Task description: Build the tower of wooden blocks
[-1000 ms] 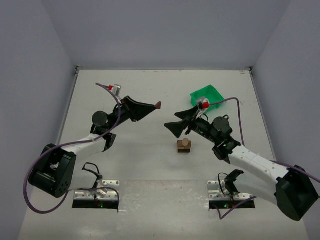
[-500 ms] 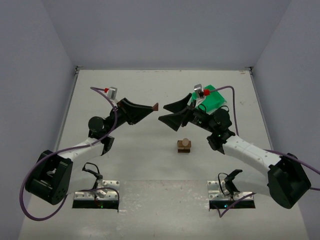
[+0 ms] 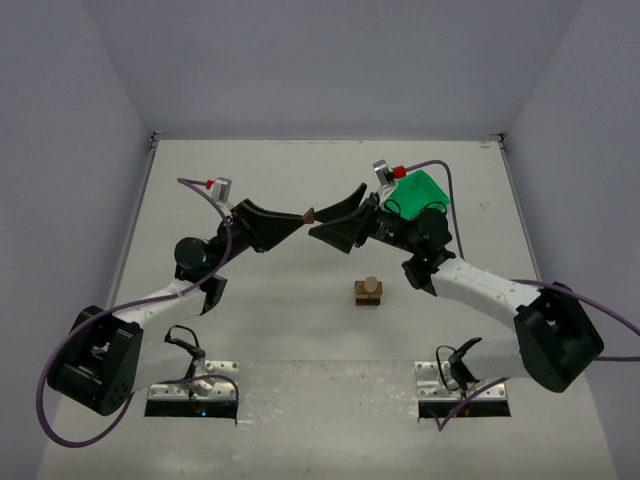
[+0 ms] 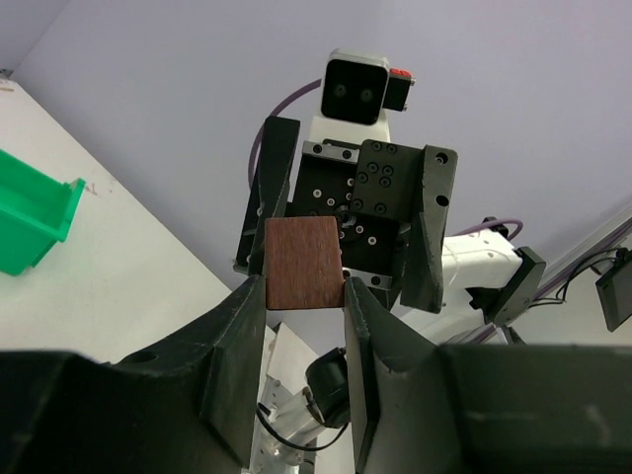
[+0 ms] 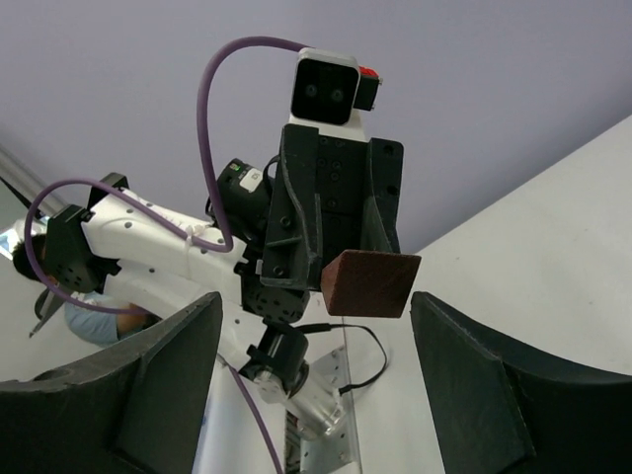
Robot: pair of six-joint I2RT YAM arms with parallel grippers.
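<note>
My left gripper (image 3: 306,214) is raised above the table and shut on a dark brown block (image 3: 310,213), which shows between its fingers in the left wrist view (image 4: 302,264). My right gripper (image 3: 332,215) is open and faces it, its fingertips on either side of the block without touching it. The block also shows in the right wrist view (image 5: 369,282), between the spread fingers (image 5: 173,380). The wood block tower (image 3: 369,291) stands on the table below and to the right: a brown and tan base with a short cylinder on top.
A green plastic bin (image 3: 422,190) sits at the back right, behind the right arm; it also shows in the left wrist view (image 4: 32,209). Two metal mounting plates (image 3: 193,394) lie at the near edge. White walls bound the table.
The right gripper has swung up and left, away from the tower, until its open fingers flank the block. The left gripper has edged slightly left, still holding the block.
</note>
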